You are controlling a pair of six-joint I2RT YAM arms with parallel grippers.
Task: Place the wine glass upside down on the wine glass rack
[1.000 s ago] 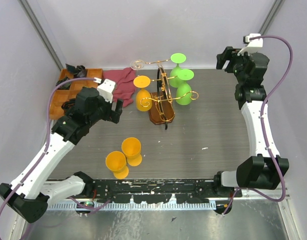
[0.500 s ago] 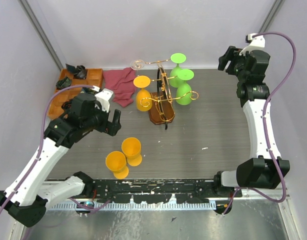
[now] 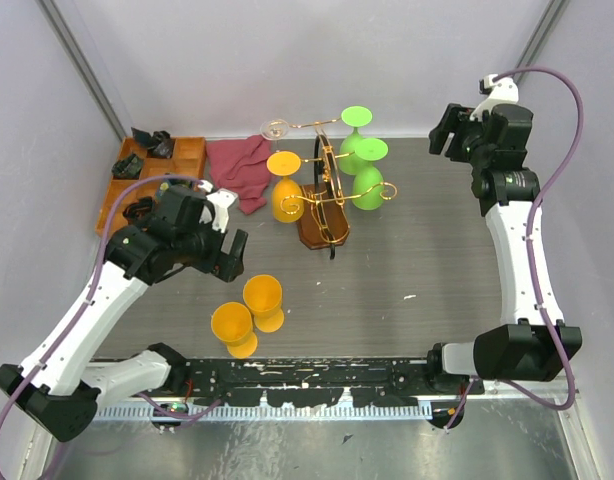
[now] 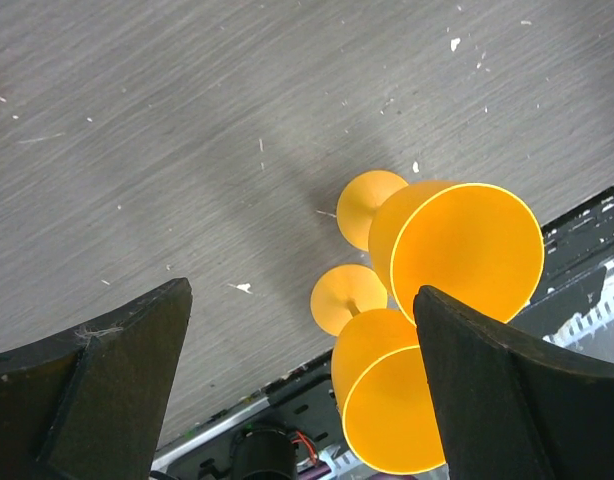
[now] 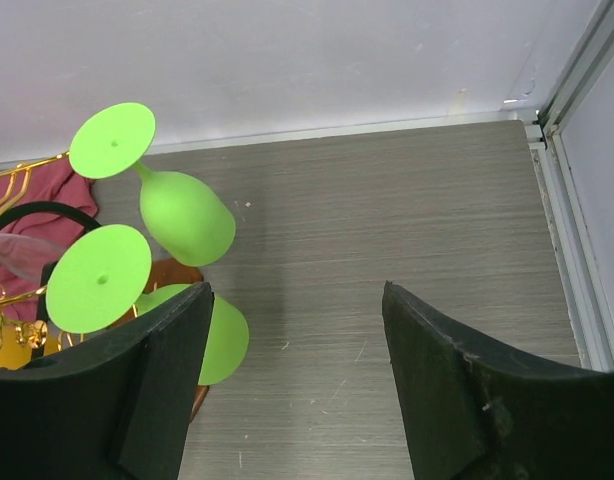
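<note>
Two upright orange plastic wine glasses (image 4: pixel 465 250) are seen beneath the spread, empty left gripper (image 4: pixel 299 292), apart from the gold wire, wooden-based rack (image 3: pixel 323 226). The right gripper (image 5: pixel 295 292) is likewise held spread.

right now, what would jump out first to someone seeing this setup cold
The bright colours lead: two green wine glasses and a hanging orange wine glass sit upside down on the gold wire rack at the back middle of the table. Two upright orange wine glasses stand near the front edge, and the left gripper hangs open close by.
</note>
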